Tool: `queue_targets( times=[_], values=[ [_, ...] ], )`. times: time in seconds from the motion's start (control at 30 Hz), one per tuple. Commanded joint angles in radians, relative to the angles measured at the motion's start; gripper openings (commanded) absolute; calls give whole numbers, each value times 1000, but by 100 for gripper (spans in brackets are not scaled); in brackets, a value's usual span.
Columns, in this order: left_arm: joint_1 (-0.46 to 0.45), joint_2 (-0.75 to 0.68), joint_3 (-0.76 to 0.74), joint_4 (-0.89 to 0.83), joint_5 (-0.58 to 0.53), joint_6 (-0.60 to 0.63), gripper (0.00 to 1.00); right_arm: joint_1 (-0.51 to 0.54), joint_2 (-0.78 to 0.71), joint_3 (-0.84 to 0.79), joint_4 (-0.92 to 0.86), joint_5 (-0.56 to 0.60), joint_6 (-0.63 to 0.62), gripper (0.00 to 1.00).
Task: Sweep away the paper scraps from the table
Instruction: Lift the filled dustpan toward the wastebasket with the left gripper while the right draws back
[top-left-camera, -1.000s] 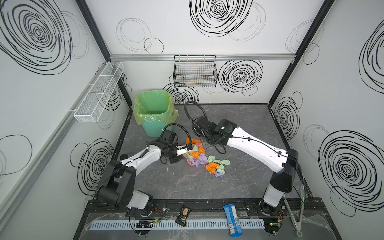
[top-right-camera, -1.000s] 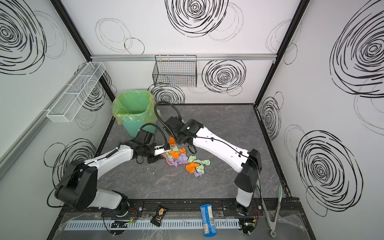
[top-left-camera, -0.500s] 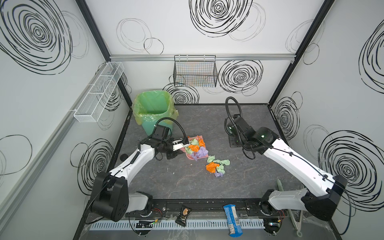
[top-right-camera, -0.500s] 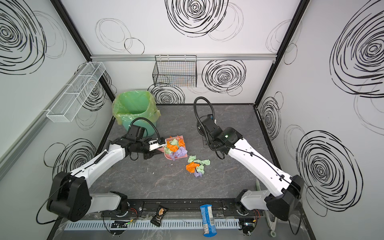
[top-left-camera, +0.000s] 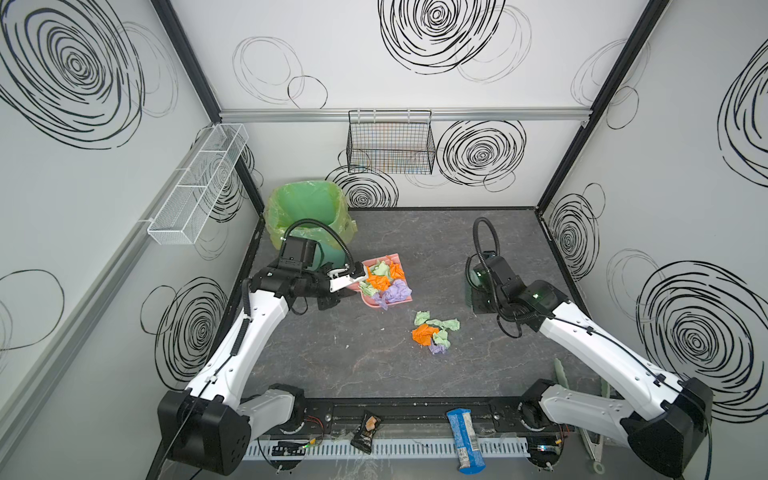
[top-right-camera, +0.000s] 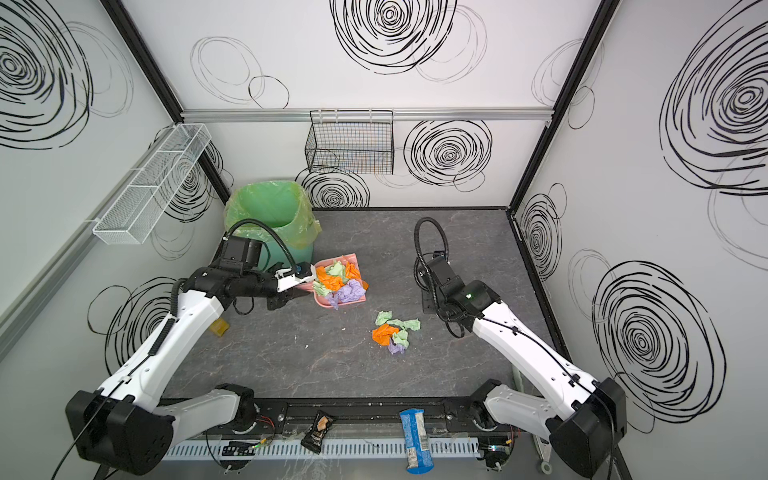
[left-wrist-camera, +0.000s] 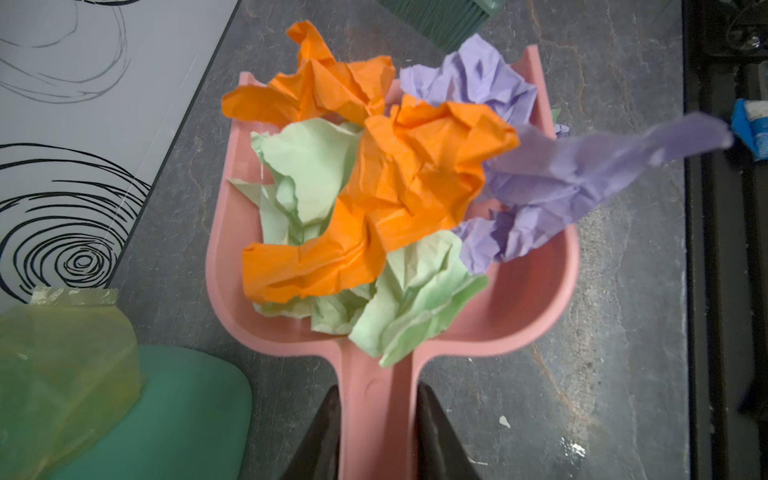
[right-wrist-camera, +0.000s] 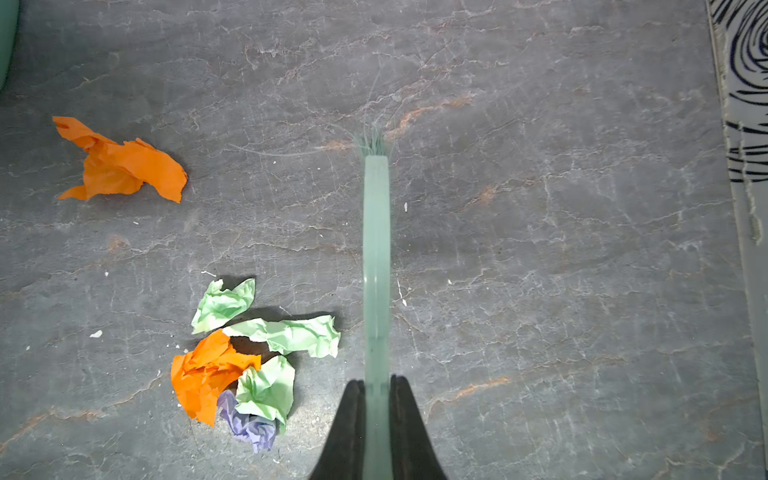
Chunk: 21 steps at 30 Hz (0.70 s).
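**Brush (right-wrist-camera: 376, 249) swings clear, loaded dustpan (left-wrist-camera: 536, 291) edges toward the bin (top-left-camera: 307, 208)**

Right arm's gone wide! A second ago it was reaching across the middle, right over the dustpan. Now the right gripper (right-wrist-camera: 376, 386) sits on the right side of the table (top-left-camera: 374, 365), jaws clenched on the brush's pale green handle, bristles pointing out over bare surface. The left arm has drawn the dustpan a touch nearer the bin, with the left gripper (left-wrist-camera: 376, 399) clamped on the pink handle. Whether the dustpan is off the surface, I can't tell.

What's aboard? A good heap of paper scraps (left-wrist-camera: 415, 178), orange, green and lavender, piled above the rim in the left wrist view. One lavender strip hangs out past the side wall and looks blurred, so it may be flapping.

Not finished, though. A cluster of scraps (top-left-camera: 434, 334) lies on the table between the dustpan and the right arm in both top views, apart from the dustpan. The right wrist view also shows a lone orange scrap (right-wrist-camera: 120, 166) off by itself.

My read: first load collected, sweeping paused, emptying into the bin comes next. That dustpan is overfull, so a quick tilt or jolt could shed the lavender piece onto the table short of the bin. After that, the dustpan has to come back for a second pass at the cluster near the brush.
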Motion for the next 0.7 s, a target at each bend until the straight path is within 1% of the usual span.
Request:
queue_targets(
  times=[0.0, 0.3, 0.67],
  values=[
    [42, -19, 52, -99, 60, 53, 0, -8, -23, -16, 62, -11, -7, 0],
    [162, -28, 139, -168, 122, 105, 0, -12, -9, -39, 93, -27, -19, 0],
    [274, 64, 297, -238, 152, 176, 0, -10, 27, -44, 119, -52, -33, 0]
  ],
)
